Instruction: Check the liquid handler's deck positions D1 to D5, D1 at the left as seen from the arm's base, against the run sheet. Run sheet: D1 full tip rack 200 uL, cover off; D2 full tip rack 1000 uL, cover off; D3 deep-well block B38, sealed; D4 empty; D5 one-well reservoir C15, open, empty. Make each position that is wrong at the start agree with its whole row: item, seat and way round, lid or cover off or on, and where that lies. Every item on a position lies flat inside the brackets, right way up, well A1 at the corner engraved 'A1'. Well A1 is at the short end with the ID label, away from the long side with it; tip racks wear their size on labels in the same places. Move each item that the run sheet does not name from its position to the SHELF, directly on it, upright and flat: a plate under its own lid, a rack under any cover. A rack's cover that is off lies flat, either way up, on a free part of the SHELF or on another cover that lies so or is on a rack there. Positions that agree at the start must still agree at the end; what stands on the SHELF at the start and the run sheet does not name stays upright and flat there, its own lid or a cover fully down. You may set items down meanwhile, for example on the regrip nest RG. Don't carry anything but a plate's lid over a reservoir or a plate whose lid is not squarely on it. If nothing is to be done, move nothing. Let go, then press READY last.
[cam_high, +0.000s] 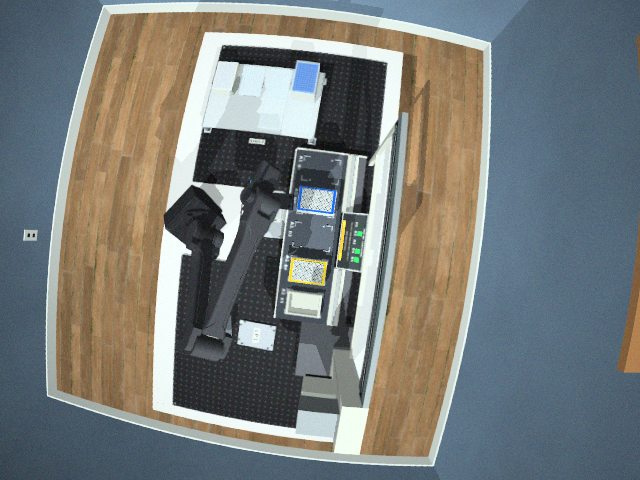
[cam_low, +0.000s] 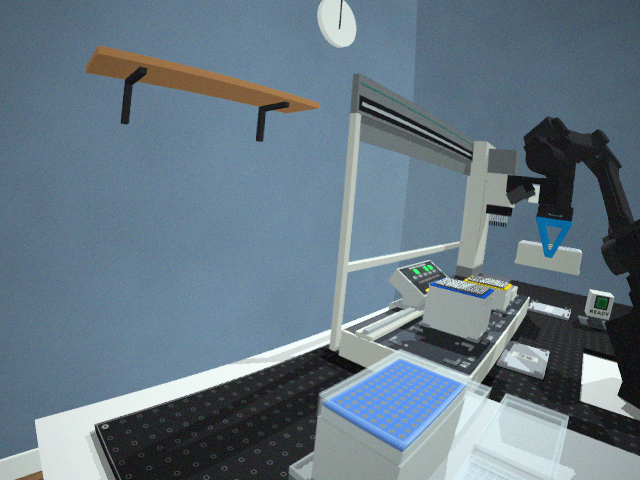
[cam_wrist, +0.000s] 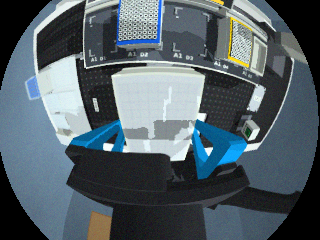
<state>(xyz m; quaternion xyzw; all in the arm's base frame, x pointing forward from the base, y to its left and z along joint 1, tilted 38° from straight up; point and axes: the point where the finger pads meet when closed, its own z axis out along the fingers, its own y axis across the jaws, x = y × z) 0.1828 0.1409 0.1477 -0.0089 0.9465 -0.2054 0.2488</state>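
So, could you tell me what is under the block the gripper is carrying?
The pale block hangs in the gripper above the black perforated table, beside the deck; its underside is hidden.

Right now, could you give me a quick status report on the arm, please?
Gripper shut on pale block, held in the air beside the deck. Blue-rimmed rack and yellow-rimmed rack seated. Nothing visibly in the way.
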